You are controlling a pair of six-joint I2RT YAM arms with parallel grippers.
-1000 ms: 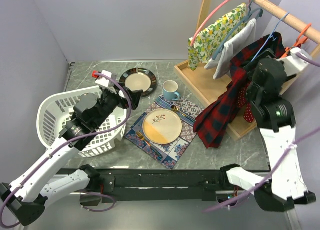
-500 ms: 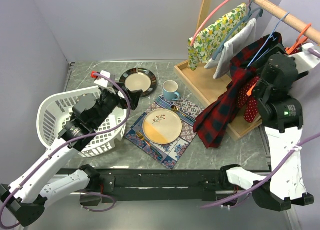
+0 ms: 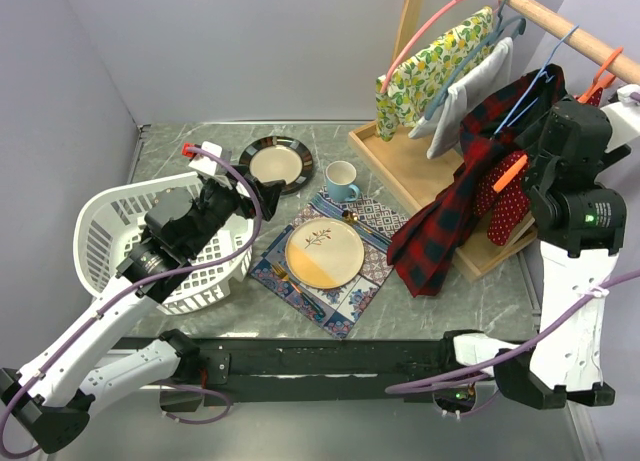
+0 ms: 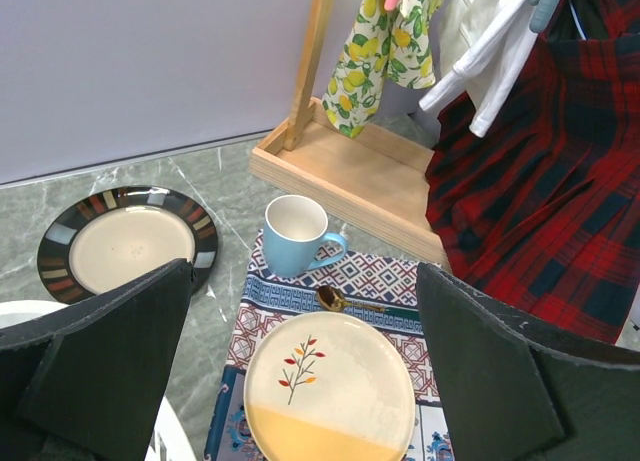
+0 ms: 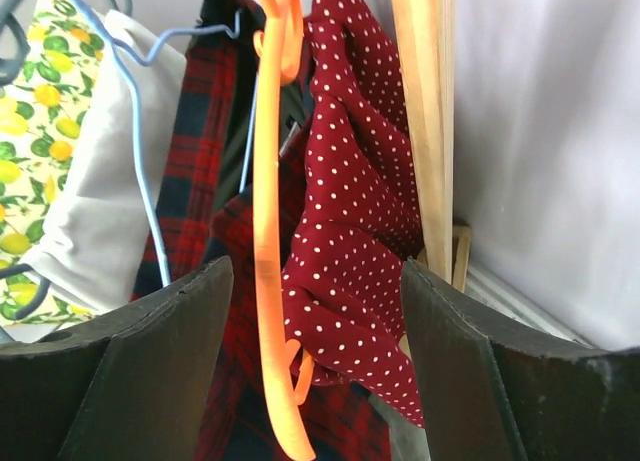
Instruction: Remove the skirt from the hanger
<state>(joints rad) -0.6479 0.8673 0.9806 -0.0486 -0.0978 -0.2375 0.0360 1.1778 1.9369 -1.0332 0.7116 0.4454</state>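
right gripper (image 5: 315,271): fingers spread wide, nothing clasped. in the right wrist view the orange hanger (image 5: 268,231) and the dark red polka-dot skirt (image 5: 350,211) lie in the gap ahead of the open fingers. whether either finger touches cloth cannot be told. this garment is taken to be the task's skirt because the gripper faces it. the wooden upright (image 5: 425,131) of the rack stands just right of the skirt.

outward on the rack: a blue wire hanger (image 5: 130,151) carries a red-and-navy plaid garment (image 3: 440,221) that trails down over the rack's wooden base (image 3: 400,171) onto the table. further along the rail (image 3: 560,26) hang a pale grey cloth (image 3: 470,96) and a lemon-print cloth (image 3: 430,66).

left gripper (image 4: 302,271): fingers apart and empty, well away from the rack. it hovers by the white basket (image 3: 100,231), facing the blue mug (image 4: 295,236) and the cream plate (image 4: 330,391) on the patterned placemat (image 4: 395,281). a dark-rimmed plate (image 4: 125,246) lies beside them.

progress: judged early. the skirt hangs draped on the orange hanger, and the hanger is up at the rail. left to do: close on the cloth and draw it off the hanger.

writing: no brand, label or lettering is legible in any view.
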